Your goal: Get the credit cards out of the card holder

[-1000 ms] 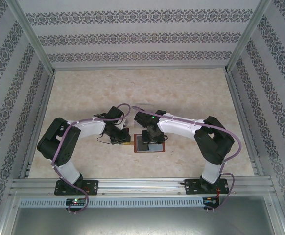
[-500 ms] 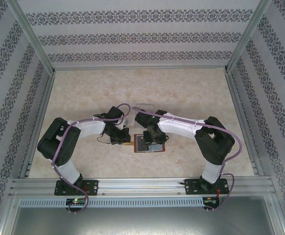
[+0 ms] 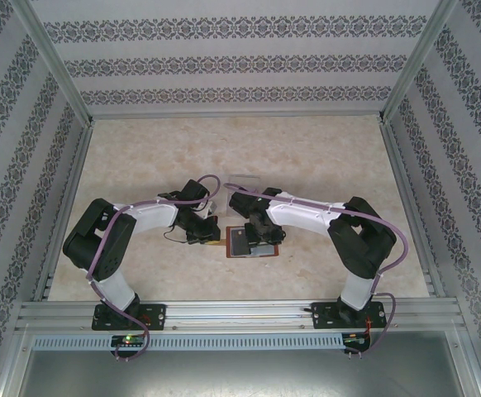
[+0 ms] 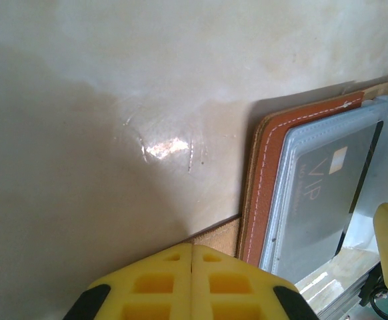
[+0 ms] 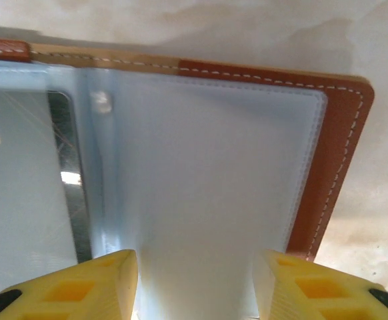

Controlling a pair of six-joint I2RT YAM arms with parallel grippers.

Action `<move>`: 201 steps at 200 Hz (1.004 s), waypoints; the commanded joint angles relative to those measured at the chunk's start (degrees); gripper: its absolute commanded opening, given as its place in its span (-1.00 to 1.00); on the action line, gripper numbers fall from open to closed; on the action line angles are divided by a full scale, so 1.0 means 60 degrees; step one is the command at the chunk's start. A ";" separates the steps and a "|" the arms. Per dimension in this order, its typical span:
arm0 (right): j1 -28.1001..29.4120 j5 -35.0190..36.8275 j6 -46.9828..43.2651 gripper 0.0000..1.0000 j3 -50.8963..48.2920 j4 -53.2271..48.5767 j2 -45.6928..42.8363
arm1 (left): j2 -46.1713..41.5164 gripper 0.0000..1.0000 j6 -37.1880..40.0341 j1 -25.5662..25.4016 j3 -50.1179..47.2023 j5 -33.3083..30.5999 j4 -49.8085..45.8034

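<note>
On the marble table (image 3: pixel 307 157), the holder (image 4: pixel 264 180) lies open; left gripper (image 4: pixel 192 257) clenched beside it, right gripper (image 5: pixel 194 261) spread over a sleeve (image 5: pixel 207 167).

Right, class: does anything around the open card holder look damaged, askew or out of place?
Little stands out. The card holder lies open and flat, its dark card sleeved; a shiny scuff marks the table beside it.
</note>
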 commanded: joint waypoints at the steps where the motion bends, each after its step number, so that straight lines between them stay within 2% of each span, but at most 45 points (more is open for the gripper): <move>1: -0.0025 0.0333 -0.0158 -0.02 -0.0249 -0.0188 -0.0063 | 0.0301 -0.91 0.0161 -0.0129 -0.0044 -0.0281 -0.0559; 83: -0.0113 0.0303 -0.0119 0.00 -0.0737 0.0212 -0.0080 | 0.0286 -0.91 0.0216 -0.0124 0.0135 -0.0370 -0.0839; 125: -0.0139 0.0465 -0.0068 0.09 -0.0823 0.0124 -0.0441 | 0.0284 -0.91 0.0247 -0.0128 0.0323 -0.0392 -0.1001; 201: -0.0243 0.0401 -0.0055 0.11 -0.0776 0.0028 -0.1113 | 0.0195 -0.91 0.0275 -0.0248 0.0806 -0.0424 -0.1457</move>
